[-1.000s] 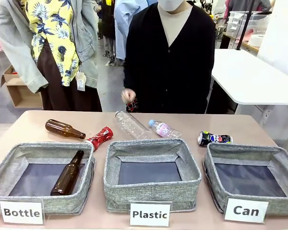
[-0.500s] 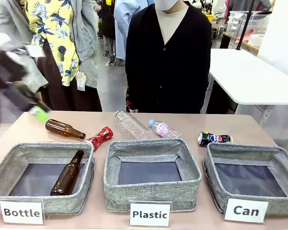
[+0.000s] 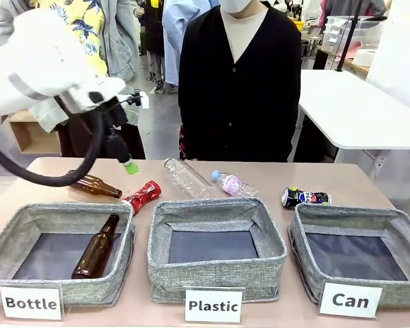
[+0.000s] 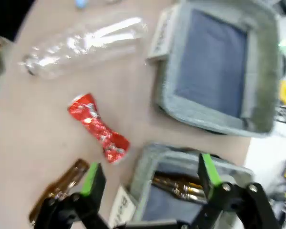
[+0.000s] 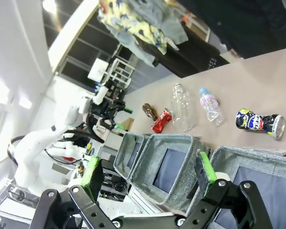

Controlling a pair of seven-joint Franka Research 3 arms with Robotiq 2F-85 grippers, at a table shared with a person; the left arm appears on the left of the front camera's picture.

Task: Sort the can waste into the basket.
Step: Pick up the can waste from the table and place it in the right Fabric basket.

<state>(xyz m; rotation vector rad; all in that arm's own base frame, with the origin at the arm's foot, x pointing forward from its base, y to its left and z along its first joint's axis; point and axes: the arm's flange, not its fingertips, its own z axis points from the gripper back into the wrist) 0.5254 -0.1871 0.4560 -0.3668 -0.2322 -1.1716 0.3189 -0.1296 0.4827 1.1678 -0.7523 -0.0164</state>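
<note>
Nearer the crushed red can (image 3: 142, 196), lying left of centre on the counter (image 3: 369, 179), than a moment ago, the left claw (image 4: 149, 171) is hovering wide open and empty, likely needing to straddle its pinched waist squarely.

Even, bright indoor light; the left wrist view is blurred (front sharp).

You are looking at a robotics lab or test workshop: a white robot arm (image 3: 41, 65) hangs over a pinkish-tan table (image 3: 369, 179), where a square grey woven-fabric bin (image 3: 355, 219) carries a printed white card (image 3: 350, 299) reading "Can". Behind it stand a white worktable (image 3: 355, 109), clear plastic storage crates (image 3: 352, 31) and an open cardboard box (image 3: 31, 137).
</note>
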